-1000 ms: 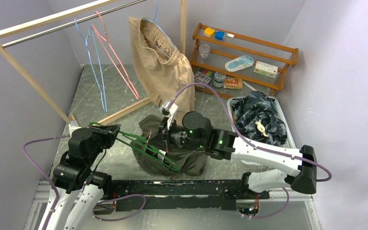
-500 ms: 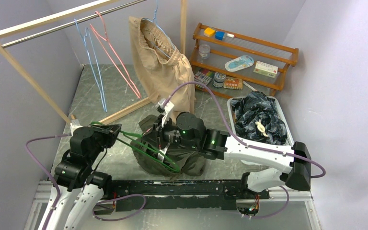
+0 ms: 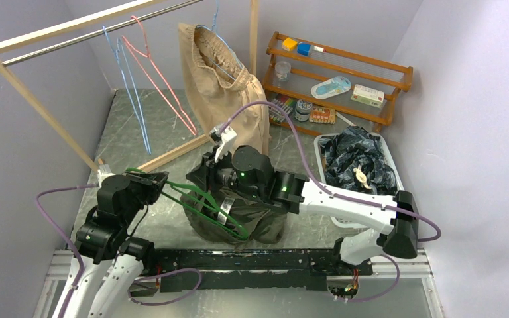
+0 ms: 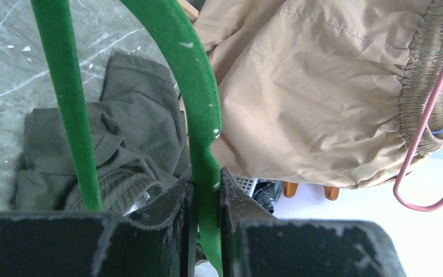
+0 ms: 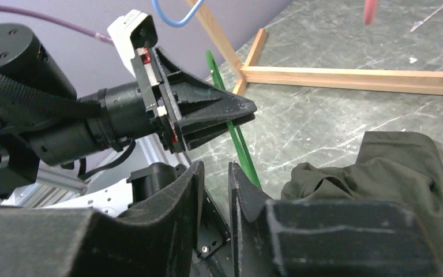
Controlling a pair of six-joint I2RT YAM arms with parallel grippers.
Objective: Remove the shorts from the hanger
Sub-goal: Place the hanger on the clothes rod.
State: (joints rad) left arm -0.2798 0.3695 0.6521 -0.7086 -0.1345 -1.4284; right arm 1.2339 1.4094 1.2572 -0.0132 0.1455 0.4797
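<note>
- Midway through freeing the olive green shorts [image 3: 255,218]: heaped on the table [image 3: 139,132] near the arm bases, with the green hanger [image 3: 202,202] running into the cloth, so apparently not yet off it
- Clamped tight on one arm of that hanger with the left gripper [image 3: 159,180], holding it slanted above the tabletop
- Nearly closed at the right gripper [image 5: 214,173]: only a thin gap, nothing seen pinched in it; poised just beside the hanger at the heap's left edge
- Next, most likely: spread those fingers wider, pinch a fold of the elastic waist and draw it off along the hanger while keeping the hanger steady; some risk of snagging where the cloth bunches
- Further off: tan shorts [image 3: 222,99] hanging on a wire hanger from the wooden rail [image 3: 33,99], not yet dealt with; dark patterned shorts [image 3: 354,162] lying in the white basket [image 3: 394,177] on the right
- Grey, marbled, scuffed underfoot; bare blue hanger [image 3: 132,99] and pink hanger [image 3: 166,93] on the rail; wooden shelf [image 3: 371,66] of small oddments at the back; pale lilac walls all round
</note>
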